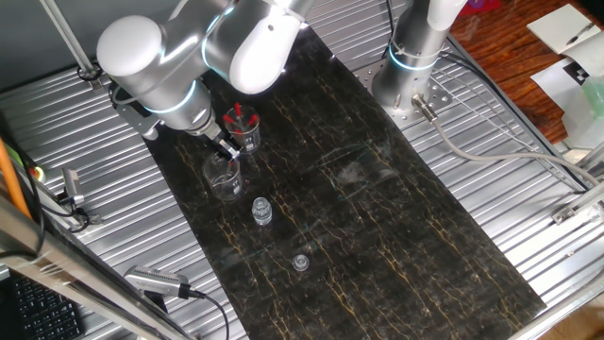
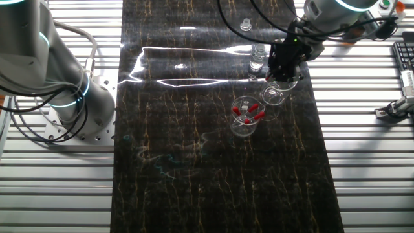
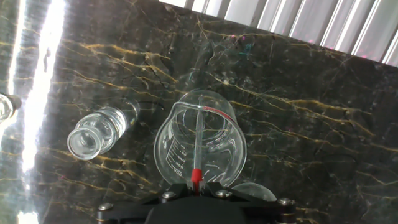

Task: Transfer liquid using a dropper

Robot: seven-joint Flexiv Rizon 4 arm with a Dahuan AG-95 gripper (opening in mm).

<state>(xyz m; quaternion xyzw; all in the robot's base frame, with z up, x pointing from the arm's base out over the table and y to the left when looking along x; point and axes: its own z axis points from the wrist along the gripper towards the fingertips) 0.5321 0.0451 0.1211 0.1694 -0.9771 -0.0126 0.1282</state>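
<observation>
**A:** ok so the dropper (image 3: 198, 140) is hanging straight down from the gripper (image 3: 196, 184), tube inside the clear beaker (image 3: 200, 144) right under the hand. In the hand view you can see the slim tube running from a red bit at the top, where the fingers pinch it, down into the glass. Fingers pressed in on that red end, as far as I can tell.

**B:** so which step? filling or emptying?

**A:** my guess is one of the two at this beaker, tip is inside it. Can't see any liquid level, the glass is too clear. Next move probably needs a squeeze or release without tilting the tube, then a straight lift so the tip clears the rim before going sideways.

**B:** anything the side cams add?

**A:** yeah. The hand view misses the second beaker (image 2: 244, 116), the one holding red-topped droppers (image 2: 254, 115); the other fixed view shows it just beside the beaker in use (image 2: 274, 94). One fixed view shows the gripper (image 1: 225, 148) over that beaker (image 1: 225, 177), plus the ribbed vial (image 1: 261, 212) and a small stopper-looking thing (image 1: 301, 262) further along the dark mat (image 1: 396, 236). But only the hand view clearly shows the tube; in the fixed ones it's hard to make out.
</observation>
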